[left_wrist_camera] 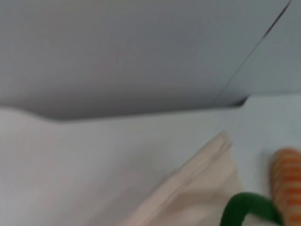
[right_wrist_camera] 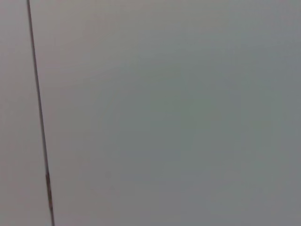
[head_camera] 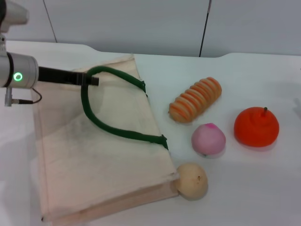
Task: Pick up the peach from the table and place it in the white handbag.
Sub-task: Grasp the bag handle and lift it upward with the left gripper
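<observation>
The peach (head_camera: 208,139), pale pink with a deeper pink top, lies on the white table right of the white handbag (head_camera: 94,160). The handbag lies flat at the left, with dark green handles (head_camera: 117,129). My left gripper (head_camera: 93,79) reaches in from the left over the bag's upper part, its dark fingers shut on the upper green handle, which arches up around them. The left wrist view shows the bag's edge (left_wrist_camera: 197,179) and a bit of green handle (left_wrist_camera: 249,209). My right gripper is out of view; its wrist view shows only a grey wall.
A bright orange fruit with a stem (head_camera: 256,126) sits right of the peach. A tan round fruit (head_camera: 192,180) touches the bag's near right corner. An orange-striped bread roll (head_camera: 195,99) lies behind the peach and also shows in the left wrist view (left_wrist_camera: 287,186).
</observation>
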Robot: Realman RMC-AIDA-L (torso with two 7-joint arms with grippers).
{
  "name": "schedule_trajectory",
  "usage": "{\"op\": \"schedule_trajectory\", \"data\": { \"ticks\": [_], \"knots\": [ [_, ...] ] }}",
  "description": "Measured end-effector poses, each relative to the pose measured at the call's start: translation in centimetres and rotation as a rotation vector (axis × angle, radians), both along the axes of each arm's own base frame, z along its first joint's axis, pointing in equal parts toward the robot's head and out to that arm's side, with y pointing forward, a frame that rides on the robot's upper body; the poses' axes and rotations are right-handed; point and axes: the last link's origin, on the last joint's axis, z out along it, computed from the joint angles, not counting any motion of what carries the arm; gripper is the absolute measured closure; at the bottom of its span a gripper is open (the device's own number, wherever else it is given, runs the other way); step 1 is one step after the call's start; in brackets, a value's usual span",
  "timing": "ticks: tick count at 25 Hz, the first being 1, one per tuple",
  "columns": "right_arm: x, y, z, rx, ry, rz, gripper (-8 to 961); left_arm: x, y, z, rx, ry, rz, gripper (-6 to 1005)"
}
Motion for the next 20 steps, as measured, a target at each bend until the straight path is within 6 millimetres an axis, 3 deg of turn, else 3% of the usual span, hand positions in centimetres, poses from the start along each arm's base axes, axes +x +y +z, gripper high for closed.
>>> {"op": "schedule_trajectory", "data": {
  "ticks": [4,8,20],
  "knots": [
    [0.2,0.0,0.3,0.016,0.039,-0.018,59,1.3,-0.3,2.0,0.112,-0.162,-0.137,886],
    [0.2,0.0,0.3,0.012,0.075,-0.022,59,3.4,-1.9,4.9,0.191,-0.341,-0.363,885],
    [-0.8,0.1,0.0,-0.112,0.164,0.048,60,4.4,-5.8,9.0,0.091,-0.437,-0.573,883]
  ]
}}
